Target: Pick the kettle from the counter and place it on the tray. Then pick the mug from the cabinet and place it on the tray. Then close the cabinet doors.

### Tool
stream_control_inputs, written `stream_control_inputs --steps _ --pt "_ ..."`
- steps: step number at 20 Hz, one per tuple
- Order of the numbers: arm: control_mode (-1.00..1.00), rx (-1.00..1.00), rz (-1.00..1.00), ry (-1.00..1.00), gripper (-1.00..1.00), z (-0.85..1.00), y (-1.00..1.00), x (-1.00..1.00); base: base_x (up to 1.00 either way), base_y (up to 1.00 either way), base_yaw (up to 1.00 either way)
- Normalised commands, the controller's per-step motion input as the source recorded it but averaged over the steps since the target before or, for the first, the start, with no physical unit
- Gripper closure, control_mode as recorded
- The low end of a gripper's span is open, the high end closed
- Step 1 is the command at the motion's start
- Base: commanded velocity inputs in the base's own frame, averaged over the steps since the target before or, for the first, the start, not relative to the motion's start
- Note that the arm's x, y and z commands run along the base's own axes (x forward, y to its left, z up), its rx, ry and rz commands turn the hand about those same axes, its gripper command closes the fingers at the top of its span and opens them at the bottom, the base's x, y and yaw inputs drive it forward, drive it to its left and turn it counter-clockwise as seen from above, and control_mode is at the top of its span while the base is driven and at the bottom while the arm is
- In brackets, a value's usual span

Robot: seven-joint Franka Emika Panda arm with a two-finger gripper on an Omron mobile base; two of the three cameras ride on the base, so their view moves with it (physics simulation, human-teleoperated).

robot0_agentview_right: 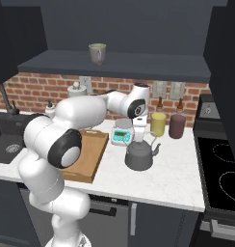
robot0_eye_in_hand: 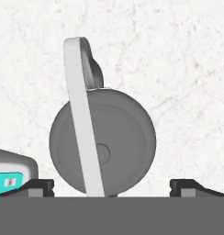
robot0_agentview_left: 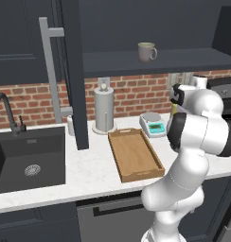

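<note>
The dark grey kettle (robot0_agentview_right: 138, 157) stands on the white counter (robot0_agentview_right: 163, 179) to the right of the wooden tray (robot0_agentview_right: 88, 155). My gripper (robot0_agentview_right: 139, 137) hangs straight above it, open. In the hand view the kettle (robot0_eye_in_hand: 118, 137) lies between my spread fingertips (robot0_eye_in_hand: 40, 186), its pale arched handle (robot0_eye_in_hand: 81, 124) running up across the lid. The tray (robot0_agentview_left: 136, 153) holds nothing. The grey-green mug (robot0_agentview_left: 146, 52) sits on the shelf of the open cabinet (robot0_agentview_left: 174, 61). One navy cabinet door (robot0_agentview_left: 75, 71) stands swung open with its grey bar handle (robot0_agentview_left: 51, 66).
A grey scale with a teal display (robot0_agentview_right: 122, 135) sits just left of the kettle. A yellow jar (robot0_agentview_right: 158, 124) and a maroon jar (robot0_agentview_right: 177, 125) stand behind it. The paper-towel roll (robot0_agentview_left: 103, 109) is behind the tray, the dark sink (robot0_agentview_left: 27, 158) to the left, the stove (robot0_agentview_right: 220, 164) to the right.
</note>
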Motion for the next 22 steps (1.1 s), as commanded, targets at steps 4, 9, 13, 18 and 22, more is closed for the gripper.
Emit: stream_control_inputs --steps 4,9,13,18,22 --pt "-1.00 0.01 0.00 0.00 -1.00 -0.07 0.00 0.00 0.00 0.00 0.00" --pt "-1.00 0.00 0.00 0.00 -1.00 -0.12 0.00 0.00 0.00 0.00 0.00" --pt "-1.00 0.00 0.00 0.01 1.00 -0.17 0.00 0.00 0.00 0.00 0.00" --pt "-1.00 0.00 0.00 0.00 1.00 -0.05 0.00 -0.05 0.00 0.00 0.00" --pt "-1.00 0.00 0.00 -0.05 1.00 0.00 0.01 -0.16 0.00 0.00 0.00"
